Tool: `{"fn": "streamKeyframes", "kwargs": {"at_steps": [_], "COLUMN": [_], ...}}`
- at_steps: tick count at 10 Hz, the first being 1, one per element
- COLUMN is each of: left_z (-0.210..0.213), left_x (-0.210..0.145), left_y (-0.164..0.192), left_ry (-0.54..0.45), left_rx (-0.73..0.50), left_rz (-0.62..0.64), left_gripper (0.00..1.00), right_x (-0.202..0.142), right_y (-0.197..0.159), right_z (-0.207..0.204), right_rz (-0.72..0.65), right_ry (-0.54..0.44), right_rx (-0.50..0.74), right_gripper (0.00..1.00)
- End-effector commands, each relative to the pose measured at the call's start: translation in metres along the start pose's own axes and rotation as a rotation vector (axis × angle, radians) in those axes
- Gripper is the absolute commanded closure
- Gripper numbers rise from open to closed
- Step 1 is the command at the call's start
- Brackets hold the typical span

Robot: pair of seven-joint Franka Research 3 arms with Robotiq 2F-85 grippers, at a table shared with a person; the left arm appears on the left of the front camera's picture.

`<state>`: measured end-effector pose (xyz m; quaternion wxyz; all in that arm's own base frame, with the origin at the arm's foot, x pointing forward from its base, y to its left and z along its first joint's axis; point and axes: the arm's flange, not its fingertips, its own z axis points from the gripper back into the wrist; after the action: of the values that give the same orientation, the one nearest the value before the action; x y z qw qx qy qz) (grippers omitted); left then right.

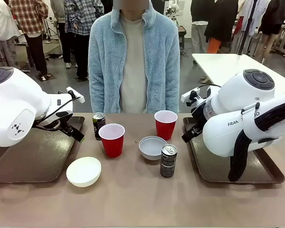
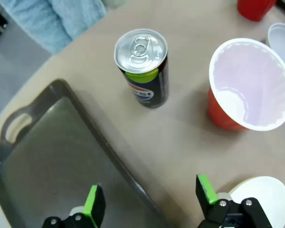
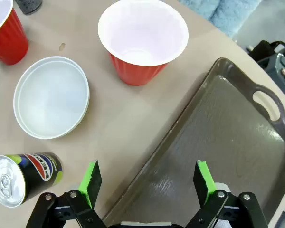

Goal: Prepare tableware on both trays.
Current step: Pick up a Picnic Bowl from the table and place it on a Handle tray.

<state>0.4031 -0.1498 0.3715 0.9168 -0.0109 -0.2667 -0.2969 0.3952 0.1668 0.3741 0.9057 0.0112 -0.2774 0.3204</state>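
The left tool (image 2: 148, 194) is spread wide and grips nothing; it hangs over the inner rim of the left tray (image 1: 33, 156). The right tool (image 3: 147, 183) is spread as well, over the edge of the right tray (image 1: 213, 166). On the desk (image 1: 133, 199) between the trays stand the first cup (image 1: 112, 139) beside the far can (image 1: 99, 125), the second cup (image 1: 165, 124), the grey bowl (image 1: 152, 147) just beside the near can (image 1: 168, 160), and the white bowl (image 1: 83, 171).

Pose: left arm (image 1: 14, 107) in from the left, right arm (image 1: 237, 111) from the right, both low, wrists angled toward the middle. State: left gripper (image 2: 149, 194) jaws wide apart, empty (green pads (image 2: 91, 202) bare); right gripper (image 3: 147, 183) likewise wide, empty.
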Motion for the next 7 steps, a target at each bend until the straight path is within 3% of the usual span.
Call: {"fn": "streamKeyframes", "kwargs": {"at_steps": [1,7], "left_z": [0.0000,0.0000], "left_x": [0.0000,0.0000], "left_y": [-0.0001,-0.0001], "left_ry": [0.000,0.000], "left_rx": [0.000,0.000], "left_rz": [0.000,0.000], "left_gripper": [0.00,0.00], "right_x": [0.0000,0.0000], "right_y": [0.0000,0.0000], "right_z": [0.0000,0.0000], "right_rz": [0.000,0.000], "right_ry": [0.000,0.000], "right_rx": [0.000,0.000], "right_gripper": [0.00,0.00]}}
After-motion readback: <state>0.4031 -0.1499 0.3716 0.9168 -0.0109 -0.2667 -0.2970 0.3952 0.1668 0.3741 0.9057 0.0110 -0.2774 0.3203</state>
